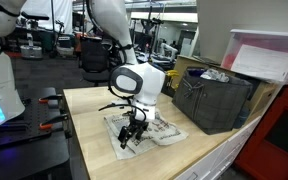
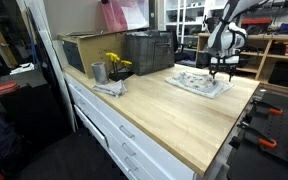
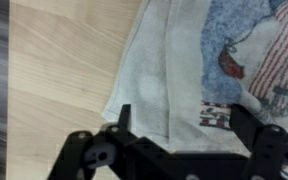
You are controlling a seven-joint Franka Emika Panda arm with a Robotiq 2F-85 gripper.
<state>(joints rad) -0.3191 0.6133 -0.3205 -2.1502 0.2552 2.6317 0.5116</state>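
A folded white cloth (image 1: 149,130) with a coloured print lies flat on the light wooden counter (image 1: 94,110); in an exterior view the cloth (image 2: 202,82) sits toward the far end of the worktop. My gripper (image 1: 132,133) hangs just above the cloth's near edge, pointing down, jaws spread wide with nothing between them. In the wrist view the cloth (image 3: 184,60) fills the right half, its pale folded border toward the bare wood, and the gripper (image 3: 180,125) straddles that border. From the other side the gripper (image 2: 221,68) hovers over the cloth.
A dark grey crate (image 1: 216,98) stands on the counter close behind the cloth. A metal cup, some yellow-handled tools and a crumpled cloth (image 2: 108,88) sit further along the worktop. Clamps (image 1: 52,122) lie on the neighbouring black table.
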